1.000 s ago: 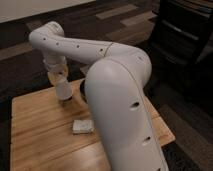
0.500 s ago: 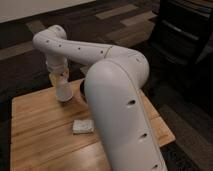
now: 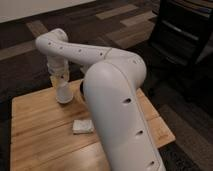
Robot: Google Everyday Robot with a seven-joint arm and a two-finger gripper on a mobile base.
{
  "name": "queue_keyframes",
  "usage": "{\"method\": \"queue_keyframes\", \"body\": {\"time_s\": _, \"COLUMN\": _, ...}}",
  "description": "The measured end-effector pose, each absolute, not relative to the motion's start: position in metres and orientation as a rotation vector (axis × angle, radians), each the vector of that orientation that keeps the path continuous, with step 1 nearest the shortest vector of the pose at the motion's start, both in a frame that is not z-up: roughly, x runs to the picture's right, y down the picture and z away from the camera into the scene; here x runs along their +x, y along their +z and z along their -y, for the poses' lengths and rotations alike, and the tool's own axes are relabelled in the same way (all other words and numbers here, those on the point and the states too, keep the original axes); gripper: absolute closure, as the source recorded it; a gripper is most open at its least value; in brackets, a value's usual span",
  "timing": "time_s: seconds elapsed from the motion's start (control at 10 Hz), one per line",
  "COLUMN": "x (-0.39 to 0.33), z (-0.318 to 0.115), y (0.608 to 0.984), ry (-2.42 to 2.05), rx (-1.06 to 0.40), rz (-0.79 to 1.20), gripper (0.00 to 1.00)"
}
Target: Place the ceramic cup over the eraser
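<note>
Wooden table (image 3: 40, 130); ceramic cup (image 3: 63, 93) directly beneath claw (image 3: 60, 79), seemingly held.

Your gripper (image 3: 62, 80) sits at the cup (image 3: 63, 93), holding it. Arm (image 3: 117, 100) blocks the table's (image 3: 35, 135) right middle. Table's near edge is cut off at the frame bottom. Eraser hidden.

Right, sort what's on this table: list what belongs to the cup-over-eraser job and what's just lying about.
Belongs to the job:
- ceramic cup, white, held above the wooden table near its far edge
- claw, directly above the cup, at its top
- eraser: not visible

Just lying about:
- pale grey rectangular pad, flat on the table, nearer the camera than the cup
</note>
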State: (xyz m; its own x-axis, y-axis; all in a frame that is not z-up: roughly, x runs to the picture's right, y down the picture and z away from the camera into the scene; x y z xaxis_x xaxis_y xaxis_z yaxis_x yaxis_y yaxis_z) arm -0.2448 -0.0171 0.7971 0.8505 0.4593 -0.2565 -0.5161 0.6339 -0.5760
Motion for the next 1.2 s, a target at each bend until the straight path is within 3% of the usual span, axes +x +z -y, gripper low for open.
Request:
{"method": "queue_keyframes", "body": {"time_s": 0.6, "x": -0.2396, "z": 0.0107, "y": 0.8085, "ry": 0.539, "rx": -0.690, "rz": -0.113, "gripper": 0.97}}
{"method": "queue_keyframes", "body": {"time_s": 1.2, "x": -0.2403, "z": 0.0103, "y": 0.8087, "ry": 0.538, "rx": -0.690, "rz": -0.113, "gripper": 0.30}}
